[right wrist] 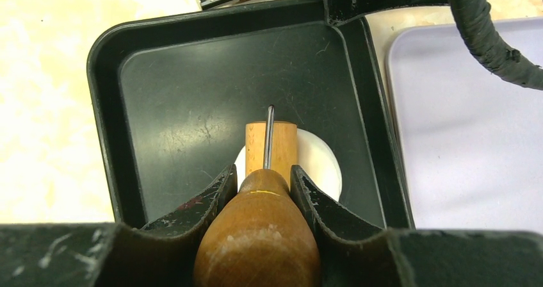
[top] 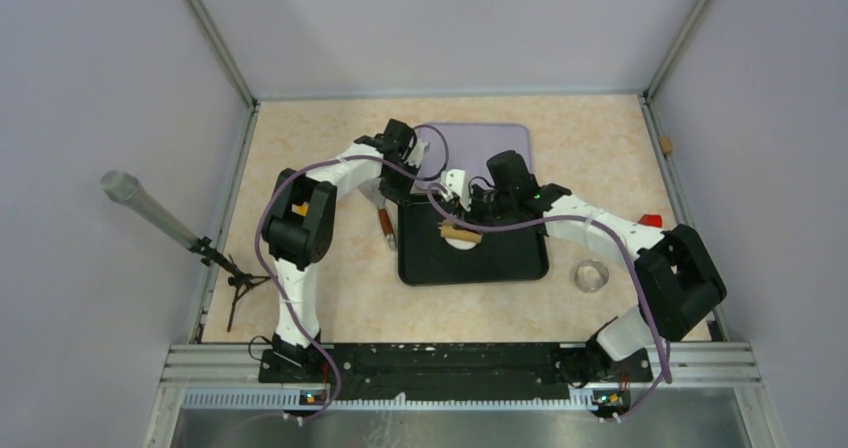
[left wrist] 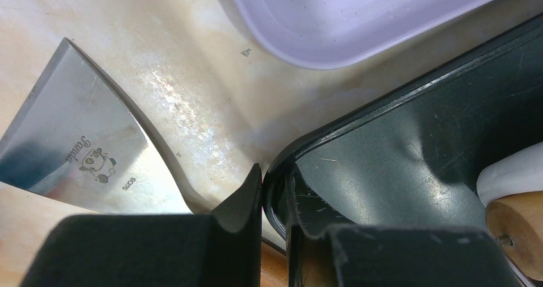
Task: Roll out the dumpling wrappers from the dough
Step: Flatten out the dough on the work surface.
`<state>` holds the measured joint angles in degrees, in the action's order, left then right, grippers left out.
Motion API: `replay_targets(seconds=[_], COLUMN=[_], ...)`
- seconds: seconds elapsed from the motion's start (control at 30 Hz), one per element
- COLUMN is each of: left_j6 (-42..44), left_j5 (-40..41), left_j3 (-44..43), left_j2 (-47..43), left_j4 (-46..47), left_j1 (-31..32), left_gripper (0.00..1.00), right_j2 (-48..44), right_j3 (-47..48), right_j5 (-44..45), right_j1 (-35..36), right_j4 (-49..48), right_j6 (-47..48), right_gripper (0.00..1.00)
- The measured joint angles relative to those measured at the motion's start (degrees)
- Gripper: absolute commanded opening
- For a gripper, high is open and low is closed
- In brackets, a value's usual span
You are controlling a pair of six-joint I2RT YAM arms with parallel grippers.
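a: which step is judged to be in hand?
b: the rolling itself. nearest the bases, a dish (top: 592, 275) is seen on the table (top: 450, 313), apart from the work. further in, the dough (right wrist: 320, 165) lies inside the black tray (right wrist: 102, 43) as a flat, round white piece, and the roller (right wrist: 271, 139) is laid on top of it. the wooden handle of the roller is grasped by the right gripper (right wrist: 266, 175), with a jaw pressed on each side.
a: and the other arm?
b: the left gripper (left wrist: 272, 184) is clenched on the rim at the far left corner of the black tray. a metal spatula lies just beside that corner, on the table. farthest away, a purple tray (top: 480, 138) is placed next to the black one.
a: what is called for next?
b: it is judged that the roller should be pushed across the dough with even pressure while the black tray is held down, so that the piece is made thinner.
a: what is hard to make out?
b: the dough under the roller is hidden, so its thickness cannot be told. the spatula handle is cut off in the left wrist view. no separate wrappers are seen.
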<state>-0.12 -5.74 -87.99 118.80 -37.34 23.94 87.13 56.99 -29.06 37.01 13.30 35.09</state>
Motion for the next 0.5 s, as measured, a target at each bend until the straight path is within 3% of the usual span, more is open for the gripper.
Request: replay_targets(seconds=[0.5], left_j6=[0.00], left_j5=[0.26], left_j3=[0.00], left_j2=[0.00], left_j4=[0.00], left_j1=[0.11], left_gripper=[0.00], right_j2=[-0.09], right_j3=[0.00], right_j5=[-2.56], right_j1=[0.11], right_j4=[2.05], right_j6=[0.76], right_gripper=[0.00])
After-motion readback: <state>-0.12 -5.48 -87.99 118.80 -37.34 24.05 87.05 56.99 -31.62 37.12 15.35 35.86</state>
